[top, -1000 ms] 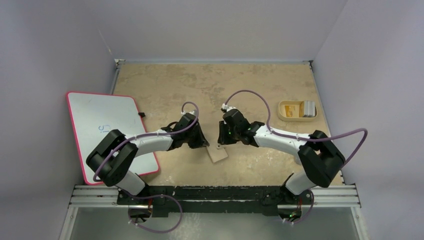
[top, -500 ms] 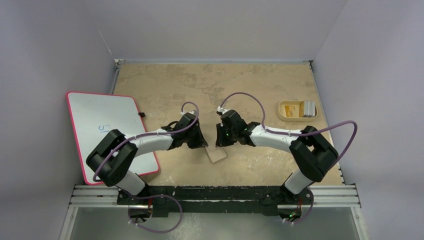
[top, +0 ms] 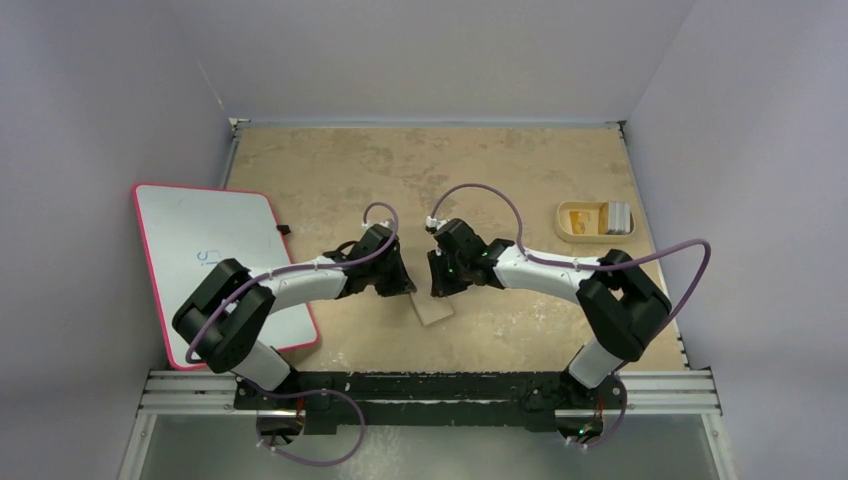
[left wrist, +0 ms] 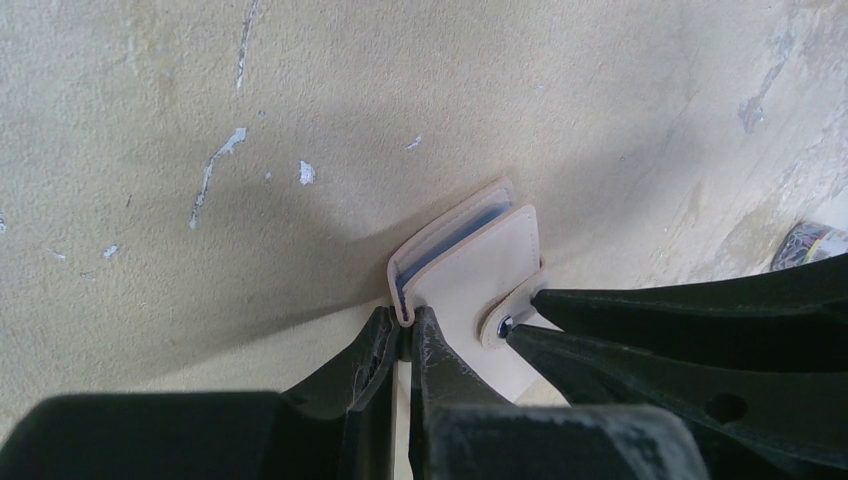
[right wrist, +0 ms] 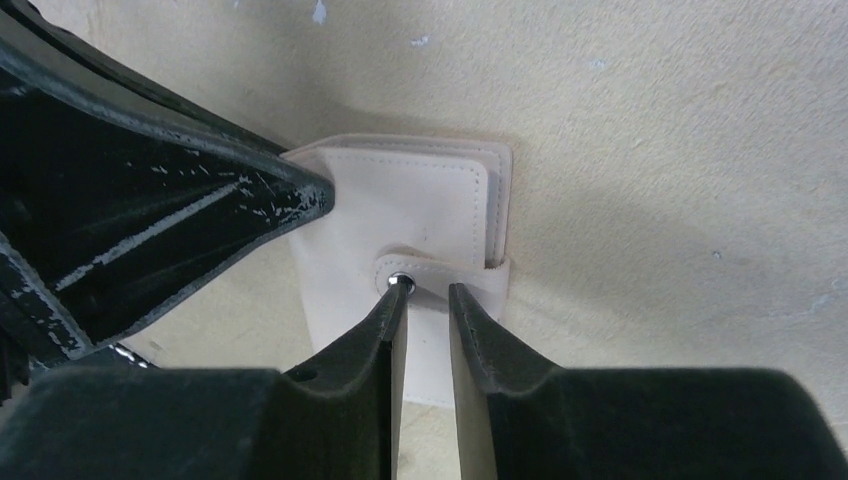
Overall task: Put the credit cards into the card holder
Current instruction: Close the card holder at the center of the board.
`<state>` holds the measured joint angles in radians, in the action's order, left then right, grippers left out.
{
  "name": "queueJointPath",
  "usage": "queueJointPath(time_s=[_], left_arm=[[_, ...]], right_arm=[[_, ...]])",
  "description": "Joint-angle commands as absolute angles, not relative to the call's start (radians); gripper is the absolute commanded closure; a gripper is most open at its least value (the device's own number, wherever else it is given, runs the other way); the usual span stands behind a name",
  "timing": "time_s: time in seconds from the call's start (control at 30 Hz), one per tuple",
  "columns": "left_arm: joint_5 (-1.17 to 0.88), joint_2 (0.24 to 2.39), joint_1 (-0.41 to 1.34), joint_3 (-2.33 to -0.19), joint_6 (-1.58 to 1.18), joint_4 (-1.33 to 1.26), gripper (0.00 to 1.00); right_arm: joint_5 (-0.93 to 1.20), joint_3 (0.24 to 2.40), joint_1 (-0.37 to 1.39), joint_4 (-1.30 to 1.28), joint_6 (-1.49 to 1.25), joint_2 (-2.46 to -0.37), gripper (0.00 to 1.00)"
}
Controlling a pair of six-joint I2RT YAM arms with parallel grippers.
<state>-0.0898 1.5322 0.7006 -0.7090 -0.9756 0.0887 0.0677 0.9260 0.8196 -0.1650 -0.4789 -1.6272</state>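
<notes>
Folded over on the worktop (top: pixel 420 170) between both wrists: the tan card holder (top: pixel 433 311), blue lining (left wrist: pixel 445 243) peeking out at its edge. Pinched at one corner by the left claw (left wrist: pixel 405 322), fingers closed tight on the rim; met at the snap strap (right wrist: pixel 450 270) by the right claw (right wrist: pixel 427 290), fingers narrowly parted, actual grip impossible to tell. Well apart to the right: credit cards (top: pixel 617 217) lying in a shallow tan tray (top: pixel 562 222).
</notes>
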Motion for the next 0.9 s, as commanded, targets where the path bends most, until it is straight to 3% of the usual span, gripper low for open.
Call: queueJointPath(time_s=[0.0, 0.57, 0.87], left_arm=[[-0.058, 1.513, 0.698, -0.747, -0.954, 0.095, 1.00], [-0.071, 1.506, 0.698, -0.723, -0.978, 0.059, 1.00], [-0.070, 1.502, 0.698, -0.725, -0.983, 0.059, 1.00]], right_arm=[[0.024, 0.960, 0.829, -0.263, -0.476, -1.592, 0.74], [-0.041, 1.064, 0.830, -0.188, -0.559, -1.661, 0.68], [0.014, 1.035, 0.833, -0.157, -0.520, -1.684, 0.74]])
